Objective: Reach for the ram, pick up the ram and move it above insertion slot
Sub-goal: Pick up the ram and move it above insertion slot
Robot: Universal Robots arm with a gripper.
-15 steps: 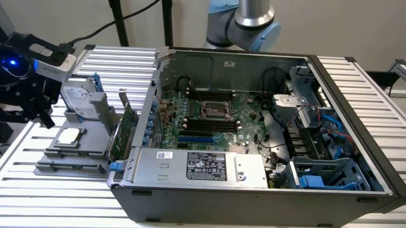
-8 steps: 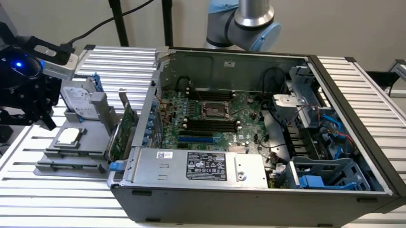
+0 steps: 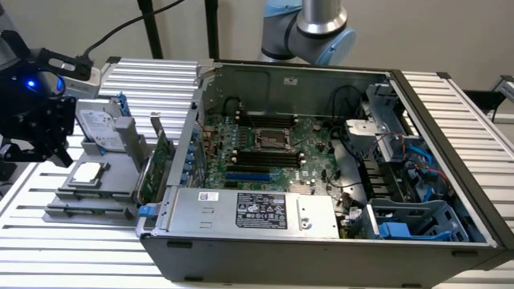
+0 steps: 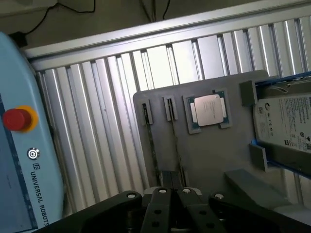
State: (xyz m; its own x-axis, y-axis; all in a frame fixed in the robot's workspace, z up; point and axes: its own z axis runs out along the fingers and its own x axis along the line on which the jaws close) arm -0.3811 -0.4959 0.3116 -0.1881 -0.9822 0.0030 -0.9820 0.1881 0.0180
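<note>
Wrist view puts us looking straight down on the gray fixture plate (image 4: 209, 160). The ram (image 4: 150, 145) stands on its thin edge in a narrow groove there, with a second stick (image 4: 176, 145) in the groove just beside it. A CPU (image 4: 208, 110) sits next to the grooves and a hard drive (image 4: 286, 121) lies beyond that. The gripper (image 4: 172, 188) hangs above the plate over the end of the two sticks away from the CPU, not touching either one, and we can tell it's together from these shots. In the exterior view the gripper (image 3: 44, 144) is on that view's left above the fixture, well apart from the open computer case (image 3: 321, 247) and the insertion slots (image 3: 265, 158) on its motherboard, so we'd call this the reach, with nothing picked up yet. To do it well, we reckon the trick is squaring the gripper across the stick's flat faces and centring on one groove only, since the neighbour is so close. Grabbing near the middle of the length should keep it from tipping. A straight, slow descent matters too, because a thin board like that would hate being nudged sideways in its groove.
</note>
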